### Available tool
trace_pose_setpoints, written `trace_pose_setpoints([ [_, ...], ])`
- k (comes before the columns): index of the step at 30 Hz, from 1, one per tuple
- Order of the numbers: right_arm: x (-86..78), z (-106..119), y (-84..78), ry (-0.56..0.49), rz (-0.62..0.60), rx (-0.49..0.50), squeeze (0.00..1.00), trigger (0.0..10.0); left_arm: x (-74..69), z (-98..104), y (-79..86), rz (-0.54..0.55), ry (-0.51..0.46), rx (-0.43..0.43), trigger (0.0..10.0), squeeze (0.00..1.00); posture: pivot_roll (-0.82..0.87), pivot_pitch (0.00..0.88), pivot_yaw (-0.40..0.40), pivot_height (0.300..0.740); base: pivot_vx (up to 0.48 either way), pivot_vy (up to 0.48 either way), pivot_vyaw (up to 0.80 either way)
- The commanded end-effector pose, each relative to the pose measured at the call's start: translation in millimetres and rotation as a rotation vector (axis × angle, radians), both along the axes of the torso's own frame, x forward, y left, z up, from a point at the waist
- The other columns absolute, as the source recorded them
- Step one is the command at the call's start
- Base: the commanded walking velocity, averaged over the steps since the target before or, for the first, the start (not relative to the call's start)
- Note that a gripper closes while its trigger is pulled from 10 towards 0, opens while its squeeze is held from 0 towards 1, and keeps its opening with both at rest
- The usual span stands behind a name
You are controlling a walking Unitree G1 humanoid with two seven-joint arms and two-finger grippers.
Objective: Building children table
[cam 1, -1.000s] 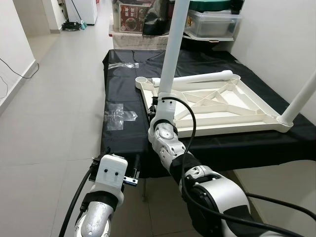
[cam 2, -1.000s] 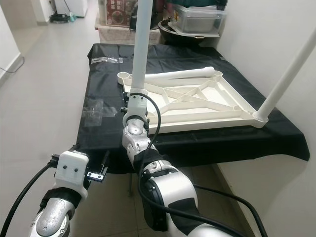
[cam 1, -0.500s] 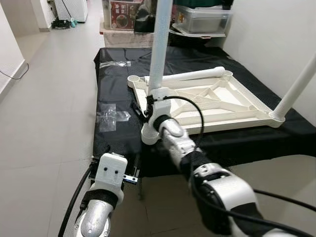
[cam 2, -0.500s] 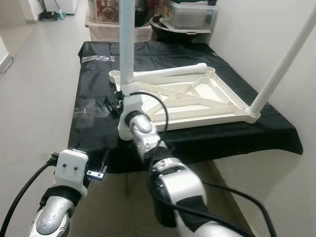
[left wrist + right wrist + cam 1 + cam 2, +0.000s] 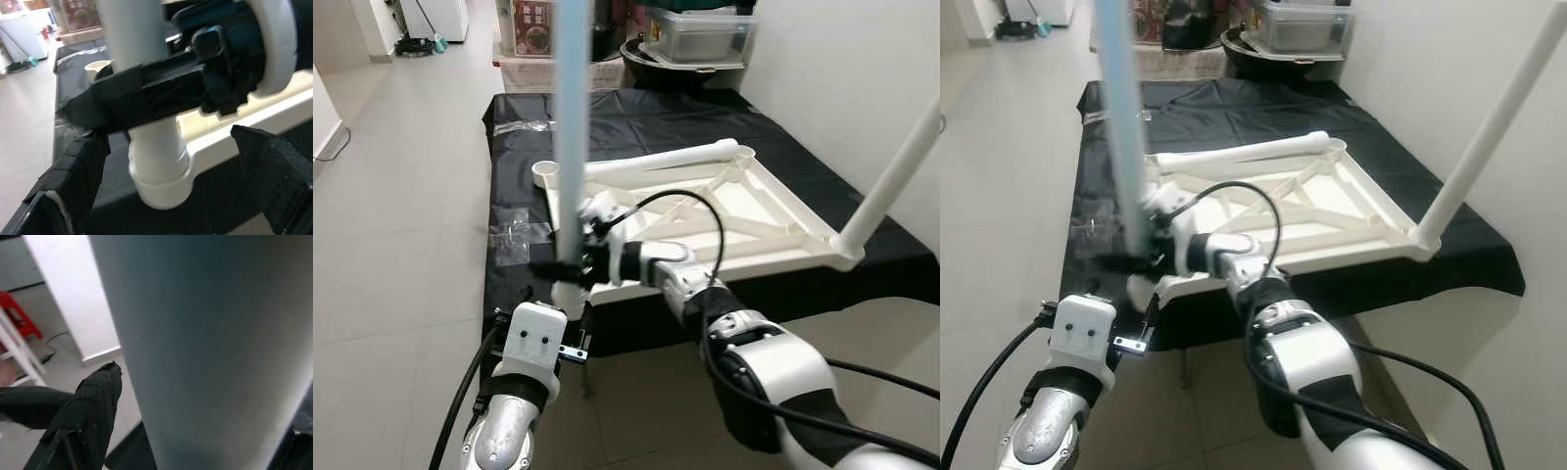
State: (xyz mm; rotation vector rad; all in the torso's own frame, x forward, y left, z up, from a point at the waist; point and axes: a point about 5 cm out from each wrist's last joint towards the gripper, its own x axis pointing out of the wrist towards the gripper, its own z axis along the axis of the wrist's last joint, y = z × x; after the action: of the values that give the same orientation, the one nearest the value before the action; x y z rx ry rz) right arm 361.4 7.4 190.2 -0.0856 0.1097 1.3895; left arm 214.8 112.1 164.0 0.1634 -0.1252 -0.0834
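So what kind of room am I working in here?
Probably a home hallway or utility area: pale tiled floor, a white appliance at the far end, and stacked plastic storage bins behind the black-covered table.

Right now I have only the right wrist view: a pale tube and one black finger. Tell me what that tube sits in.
Observer: It is a leg, upright in the near-left corner socket of an upside-down white tabletop.
Operator: Give me the right claw's height.
Observer: The right claw is open around the leg just above the socket.
Operator: Report the left claw.
Observer: The left claw is open and low in front of the socket, one finger to each side, touching nothing.
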Motion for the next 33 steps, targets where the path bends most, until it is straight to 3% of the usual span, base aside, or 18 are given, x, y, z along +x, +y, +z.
trace_pose_setpoints([
  [1, -4.8, -6, 7.6, -0.004, 0.035, -0.058, 0.0, 10.0, -1.7, 1, 0.5, 0.005, -0.006, 0.007, 10.0, 0.0, 0.1, 0.076, -0.114, 0.74, 0.0, 0.0, 0.0],
  [2, -3.6, -7, 12.6, -0.033, -0.027, -0.077, 0.0, 0.0, -2.1, 1, 0.8, 0.007, -0.003, 0.008, 10.0, 0.0, 0.1, 0.076, -0.114, 0.74, 0.0, 0.0, 0.0],
  [9, 5.3, -4, 16.4, -0.072, -0.268, -0.042, 0.0, 0.0, -2.9, 0, 1.3, 0.01, -0.001, 0.01, 10.0, 0.0, 0.1, 0.072, -0.115, 0.74, 0.0, 0.0, 0.0],
  [13, 16.7, -4, 5.1, -0.073, -0.511, -0.01, 0.0, 0.0, -3.0, -1, 0.8, 0.008, 0.001, 0.009, 10.0, 0.0, 0.1, 0.07, -0.109, 0.74, 0.0, 0.0, 0.0],
  [14, 23.5, -3, -4.8, -0.072, -0.667, 0.011, 0.0, 0.0, -2.8, -2, 0.6, 0.006, 0.003, 0.009, 10.0, 0.0, 0.09, 0.063, -0.101, 0.74, 0.0, 0.0, 0.0],
  [15, 23.5, -3, -4.8, -0.072, -0.667, 0.011, 0.0, 0.0, -2.8, -2, 0.6, 0.006, 0.003, 0.009, 10.0, 0.0, 0.09, 0.063, -0.101, 0.74, 0.0, 0.0, 0.0],
  [16, 31.1, -4, -20.1, -0.059, -0.876, 0.029, 0.0, 0.0, -2.9, -3, 0.2, 0.003, 0.005, 0.008, 10.0, 0.0, 0.08, 0.061, -0.095, 0.74, 0.0, 0.0, 0.0],
  [17, 31.1, -4, -20.1, -0.059, -0.876, 0.029, 0.0, 0.0, -2.9, -3, 0.2, 0.003, 0.005, 0.008, 10.0, 0.0, 0.08, 0.061, -0.095, 0.74, 0.0, 0.0, 0.0],
  [18, 38.0, -11, -47.6, -0.019, -1.217, 0.046, 0.0, 0.0, -2.6, -4, -0.4, -0.001, 0.006, 0.007, 10.0, 0.0, 0.08, 0.057, -0.097, 0.74, 0.0, 0.0, 0.0],
  [20, 38.0, -11, -47.6, -0.019, -1.217, 0.046, 0.0, 0.0, -2.6, -4, -0.4, -0.001, 0.006, 0.007, 10.0, 0.0, 0.08, 0.057, -0.097, 0.74, 0.0, 0.0, 0.0],
  [21, 37.6, -16, -57.0, 0.015, -1.358, 0.065, 0.0, 0.0, -2.4, -4, -0.6, -0.004, 0.006, 0.008, 10.0, 0.0, 0.08, 0.057, -0.097, 0.74, 0.0, 0.0, 0.0],
  [24, 34.8, -22, -58.3, 0.066, -1.443, 0.082, 0.0, 0.0, -2.0, -4, -0.7, -0.005, 0.006, 0.008, 10.0, 0.0, 0.09, 0.053, -0.094, 0.74, 0.0, 0.0, 0.0],
  [26, 31.3, -27, -53.2, 0.1, -1.481, 0.093, 0.0, 0.0, -1.8, -4, -0.6, -0.007, 0.005, 0.009, 10.0, 0.0, 0.09, 0.053, -0.094, 0.74, 0.0, 0.0, 0.0],
  [29, 21.1, -28, -22.7, 0.146, -1.414, 0.141, 0.0, 0.0, -1.6, -4, 0.4, -0.007, 0.004, 0.009, 10.0, 0.0, 0.09, 0.049, -0.094, 0.74, 0.0, 0.0, 0.0],
  [30, 19.2, -27, -16.0, 0.146, -1.38, 0.155, 0.0, 4.3, -1.6, -3, 0.6, -0.007, 0.003, 0.01, 10.0, 0.0, 0.09, 0.049, -0.094, 0.74, 0.0, 0.0, 0.0],
  [31, 19.2, -27, -16.0, 0.146, -1.38, 0.155, 0.0, 4.3, -1.6, -3, 0.6, -0.007, 0.003, 0.01, 10.0, 0.0, 0.09, 0.049, -0.094, 0.74, 0.0, 0.0, 0.0],
  [32, 17.4, -25, -8.5, 0.14, -1.323, 0.174, 0.93, 10.0, -1.7, -3, 0.6, -0.007, 0.003, 0.009, 10.0, 0.0, 0.09, 0.048, -0.097, 0.74, 0.0, 0.0, 0.0],
  [33, 17.4, -25, -8.5, 0.14, -1.323, 0.174, 0.93, 10.0, -1.7, -3, 0.6, -0.007, 0.003, 0.009, 10.0, 0.0, 0.09, 0.048, -0.097, 0.74, 0.0, 0.0, 0.0],
])
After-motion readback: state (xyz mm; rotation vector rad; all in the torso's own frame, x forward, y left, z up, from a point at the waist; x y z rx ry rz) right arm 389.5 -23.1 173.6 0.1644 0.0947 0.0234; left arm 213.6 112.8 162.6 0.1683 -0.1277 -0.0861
